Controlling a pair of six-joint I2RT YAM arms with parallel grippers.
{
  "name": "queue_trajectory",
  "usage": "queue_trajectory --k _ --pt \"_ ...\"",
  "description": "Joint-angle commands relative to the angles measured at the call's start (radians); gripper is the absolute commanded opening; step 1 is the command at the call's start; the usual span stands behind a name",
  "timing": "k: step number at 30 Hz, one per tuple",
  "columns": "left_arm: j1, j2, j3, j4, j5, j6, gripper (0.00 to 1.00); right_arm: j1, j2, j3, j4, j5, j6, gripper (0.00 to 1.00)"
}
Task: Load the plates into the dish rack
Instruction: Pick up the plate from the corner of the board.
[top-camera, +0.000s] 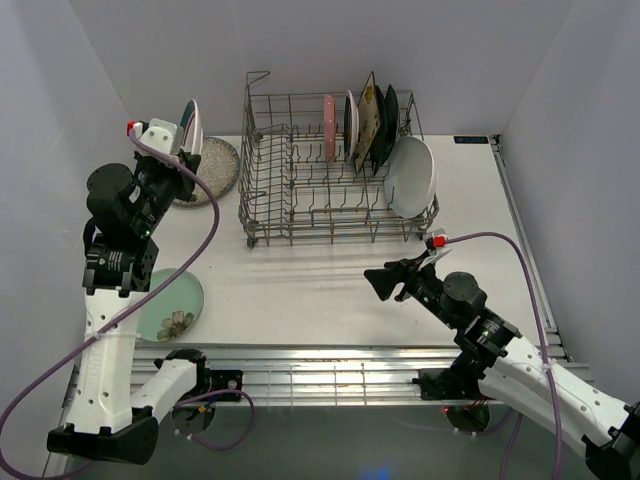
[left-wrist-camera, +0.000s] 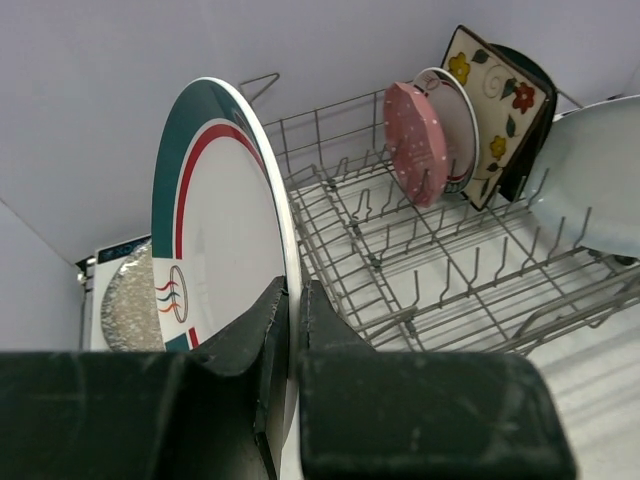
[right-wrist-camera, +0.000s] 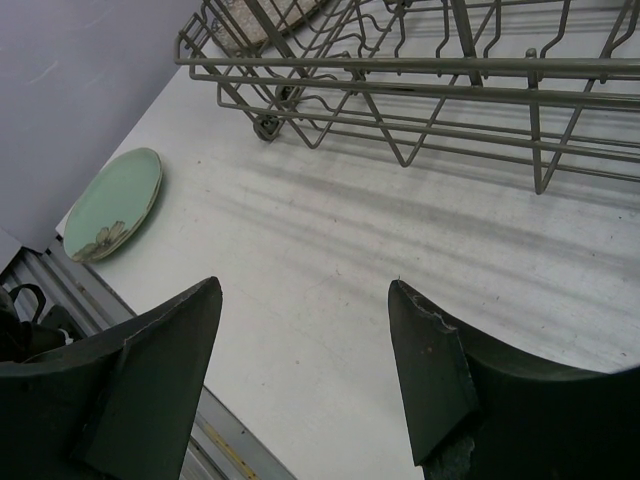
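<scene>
Where the left end effector (left-wrist-camera: 293, 335) is clamped on the lower rim of the teal-rimmed white plate (left-wrist-camera: 215, 230), held on edge, the dish rack (top-camera: 300, 200) lies to its right. The rack's long axis runs left to right across the table (top-camera: 300, 290), with its vacant tines nearest. Glossy ceramic meets thin grey wire. The pink scalloped plate (left-wrist-camera: 415, 140) and cream floral square plate (left-wrist-camera: 495, 110) stand at the far end. The right end effector (right-wrist-camera: 305, 290), fingers apart, hangs before the rack; the left is better placed.

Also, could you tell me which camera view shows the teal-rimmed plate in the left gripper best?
The left wrist view: the teal-rimmed plate shows its face, lower edge pinched in the left gripper. The top external view shows it small and nearly edge-on; the right wrist view misses it.
</scene>
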Motion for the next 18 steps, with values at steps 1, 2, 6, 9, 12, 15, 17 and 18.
queue_trajectory --k 1,2,6,9,12,15,17,18 --pt "0.004 0.011 0.072 0.013 0.081 -0.072 0.00 0.007 0.025 0.031 0.069 -0.011 -0.028 0.73" --pt "0.004 0.015 0.088 0.013 0.085 -0.113 0.00 0.005 0.042 0.047 0.077 -0.016 -0.031 0.73" --pt "0.004 0.038 0.138 0.016 0.109 -0.216 0.00 0.005 0.100 0.071 0.135 -0.075 -0.036 0.73" --pt "0.004 0.061 0.166 0.026 0.169 -0.286 0.00 0.005 0.172 0.113 0.172 -0.133 -0.037 0.75" --pt "0.004 0.101 0.203 0.031 0.210 -0.363 0.00 0.005 0.240 0.143 0.216 -0.210 -0.045 0.75" --pt "0.004 0.150 0.232 0.054 0.233 -0.415 0.00 0.013 0.284 0.174 0.244 -0.207 -0.047 0.75" --pt "0.004 0.167 0.236 0.081 0.244 -0.468 0.00 0.022 0.313 0.203 0.252 -0.191 -0.053 0.75" --pt "0.004 0.176 0.233 0.115 0.247 -0.484 0.00 0.037 0.324 0.217 0.252 -0.169 -0.062 0.75"
